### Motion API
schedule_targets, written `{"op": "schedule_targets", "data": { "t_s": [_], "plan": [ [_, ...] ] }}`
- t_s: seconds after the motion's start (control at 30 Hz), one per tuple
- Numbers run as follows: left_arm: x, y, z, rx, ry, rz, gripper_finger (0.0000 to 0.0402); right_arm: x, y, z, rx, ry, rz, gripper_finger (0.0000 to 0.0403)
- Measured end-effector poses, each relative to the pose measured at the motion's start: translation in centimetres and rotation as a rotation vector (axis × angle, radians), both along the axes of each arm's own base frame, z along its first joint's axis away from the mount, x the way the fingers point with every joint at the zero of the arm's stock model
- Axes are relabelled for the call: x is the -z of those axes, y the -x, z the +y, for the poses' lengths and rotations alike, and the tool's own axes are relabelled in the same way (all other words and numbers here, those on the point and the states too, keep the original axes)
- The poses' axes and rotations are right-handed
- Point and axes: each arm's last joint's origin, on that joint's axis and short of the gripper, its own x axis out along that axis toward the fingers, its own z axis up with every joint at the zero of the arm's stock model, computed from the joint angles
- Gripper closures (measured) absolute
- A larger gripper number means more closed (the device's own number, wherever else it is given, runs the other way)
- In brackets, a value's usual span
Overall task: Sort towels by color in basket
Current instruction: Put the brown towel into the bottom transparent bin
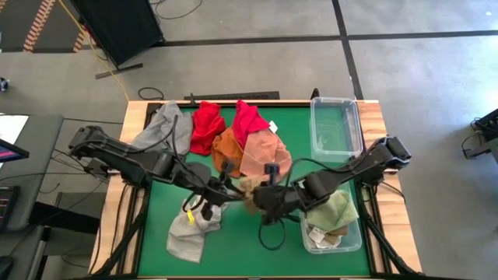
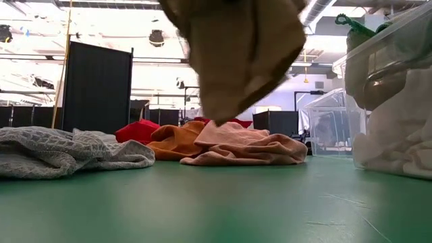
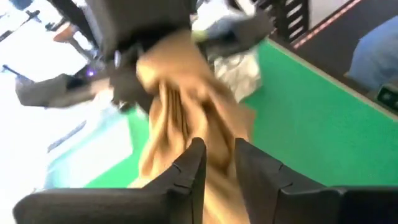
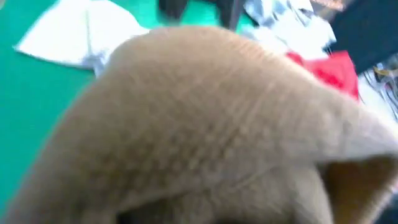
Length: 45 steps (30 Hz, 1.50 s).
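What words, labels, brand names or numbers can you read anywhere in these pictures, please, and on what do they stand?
No text can be read in any view.
The small white tag on the red towel: too small to read.
The tag on the white towel in the near clear bin: too small to read.
The sign patch on the blue surface beyond the table in the left wrist view: blurred, unreadable.

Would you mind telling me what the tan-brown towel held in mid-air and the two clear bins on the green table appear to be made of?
Tan-brown towel: soft woven cloth, matte, apparently waffle-textured; it drapes in folds. Clear bins: seemingly rigid transparent plastic, glossy; the contents show through the walls.
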Motion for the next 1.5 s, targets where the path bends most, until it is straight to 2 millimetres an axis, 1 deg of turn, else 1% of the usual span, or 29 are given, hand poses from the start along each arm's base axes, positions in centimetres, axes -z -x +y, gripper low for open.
{"op": "schedule_targets", "data": {
  "t_s": [0.13,0.2,0.33,0.5,0.57,0.6,0.7,0.8,0.93,1.0,1.2,1.4,1.5],
  "plan": [
    [-0.4,1.3,0.2,-0.060,-0.002,0.034,0.0290,-1.1,2.7,-0.1,0.068,-0.016,0.051,0.0362],
    [-0.4,1.8,0.2,-0.076,0.023,0.063,0.0275,-1.8,4.4,-0.2,0.111,-0.045,0.083,0.0362],
    [0.2,2.5,0.3,-0.116,0.058,0.158,0.0253,-2.9,8.3,-0.6,0.218,-0.091,0.159,0.0362],
    [1.1,3.2,0.6,-0.172,0.088,0.268,0.0246,-3.8,13.1,-1.2,0.384,-0.166,0.302,0.0362],
    [1.2,3.3,0.6,-0.189,0.099,0.291,0.0246,-4.0,14.3,-0.9,0.427,-0.222,0.340,0.0362],
    [1.3,3.3,0.6,-0.194,0.103,0.297,0.0246,-4.0,14.6,-0.6,0.416,-0.252,0.352,0.0362],
    [1.3,3.4,0.6,-0.201,0.112,0.302,0.0246,-3.8,15.1,0.3,0.409,-0.328,0.410,0.0362],
    [1.4,3.5,0.6,-0.205,0.112,0.313,0.0246,-2.8,15.2,1.0,0.405,-0.368,0.525,0.0362],
    [1.4,3.5,0.6,-0.211,0.117,0.321,0.0246,-0.5,14.8,1.9,0.427,-0.367,0.633,0.0362],
    [1.5,3.6,0.5,-0.215,0.120,0.330,0.0246,0.5,14.4,2.4,0.421,-0.372,0.638,0.0362],
    [1.8,3.8,0.6,-0.236,0.141,0.369,0.0246,4.5,13.1,3.8,0.363,-0.419,0.652,0.0354],
    [1.9,4.1,0.2,-0.232,0.146,0.384,0.0247,9.6,12.9,4.3,0.363,-0.453,0.755,0.0352],
    [1.9,4.1,0.0,-0.223,0.144,0.385,0.0247,11.6,13.0,4.3,0.344,-0.489,0.759,0.0351]
  ]
}}
